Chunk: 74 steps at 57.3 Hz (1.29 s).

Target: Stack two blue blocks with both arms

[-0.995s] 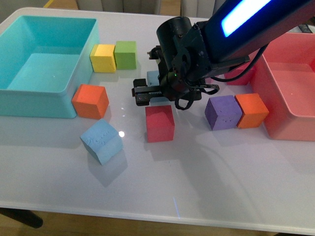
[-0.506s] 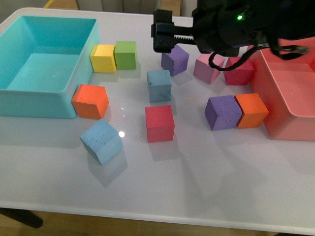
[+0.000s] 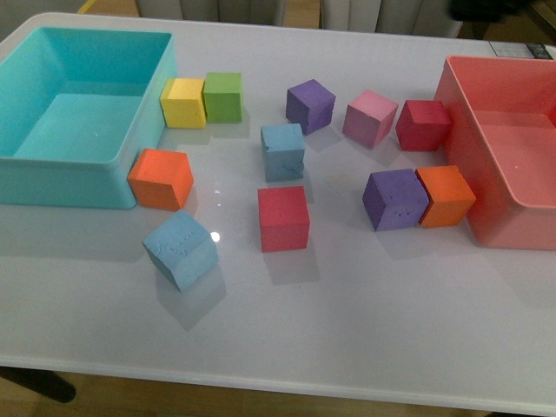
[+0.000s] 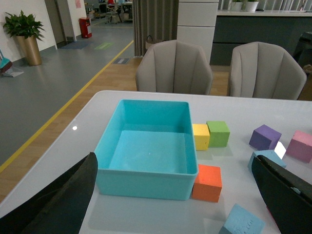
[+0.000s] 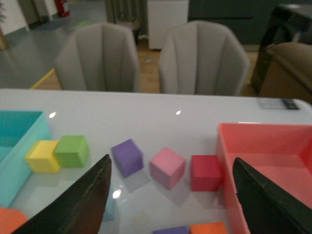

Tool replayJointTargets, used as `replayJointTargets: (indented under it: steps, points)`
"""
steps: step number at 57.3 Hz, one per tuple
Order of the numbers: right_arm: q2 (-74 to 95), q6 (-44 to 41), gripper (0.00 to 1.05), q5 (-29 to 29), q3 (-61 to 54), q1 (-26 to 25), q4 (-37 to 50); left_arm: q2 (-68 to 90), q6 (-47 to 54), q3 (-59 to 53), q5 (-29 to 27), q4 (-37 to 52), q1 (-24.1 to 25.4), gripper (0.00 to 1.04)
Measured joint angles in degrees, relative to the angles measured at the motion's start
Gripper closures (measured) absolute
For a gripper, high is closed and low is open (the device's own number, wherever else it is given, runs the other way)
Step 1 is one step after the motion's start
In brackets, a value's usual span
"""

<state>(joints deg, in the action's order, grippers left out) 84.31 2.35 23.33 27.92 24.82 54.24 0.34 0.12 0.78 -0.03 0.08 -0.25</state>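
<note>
Two light blue blocks rest apart on the white table. One blue block [image 3: 282, 151] stands upright in the middle, behind a red cube [image 3: 283, 218]. The other blue block [image 3: 180, 249] lies tilted at the front left; it also shows in the left wrist view [image 4: 242, 222]. Only a dark bit of the right arm shows in the front view, at the top edge. My left gripper [image 4: 178, 204] is open, high above the table near the turquoise bin [image 4: 146, 173]. My right gripper [image 5: 173, 207] is open, high above the purple, pink and red cubes at the back.
The turquoise bin [image 3: 52, 174] stands at the left, a pink-red bin [image 3: 512, 230] at the right. Orange [image 3: 161, 178], yellow [image 3: 183, 102], green [image 3: 223, 95], purple [image 3: 310, 105], pink [image 3: 370, 118], dark red [image 3: 423, 124], purple [image 3: 395, 199] and orange [image 3: 446, 196] cubes lie scattered.
The right arm has lifted away from the middle blue block and drawn back almost out of the front view. The blocks have not moved.
</note>
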Motion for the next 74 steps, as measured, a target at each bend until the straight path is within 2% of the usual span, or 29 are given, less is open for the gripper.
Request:
replayJointTargets:
  steps: [8,20,31,36,45,49,53,74]
  points:
    - [-7.78,-1.22,0.63,-3.8,-8.13,-4.57,2.25,0.0,0.0,0.0,0.02,0.0,0.0,0.09]
    - [-17.92,-2.12,1.03,-9.86,-16.66,-10.69,-0.02,0.0,0.0,0.0,0.0,0.0,0.0,0.09]
    - [-27.06,-2.16,1.03,-13.73,-21.35,-14.97,-4.46,0.0,0.0,0.0,0.02,0.0,0.0,0.09]
    - [-28.57,-2.16,1.03,-15.52,-24.46,-16.72,-2.47,0.0,0.02,0.0,0.02,0.0,0.0,0.09]
    - [-38.07,-2.16,1.03,-18.16,-26.64,-19.3,-10.12,0.0,0.0,0.0,0.0,0.0,0.0,0.09]
    - [-41.35,-2.19,1.03,-22.58,-26.95,-22.67,-13.11,0.0,0.0,0.0,0.02,0.0,0.0,0.09]
    - [-44.39,-2.16,1.03,-22.75,-26.95,-24.35,-15.8,0.0,0.0,0.0,0.0,0.0,0.0,0.09]
    - [-58.23,-2.16,1.03,-23.26,-27.04,-24.61,-28.39,0.0,0.0,0.0,0.02,0.0,0.0,0.09]
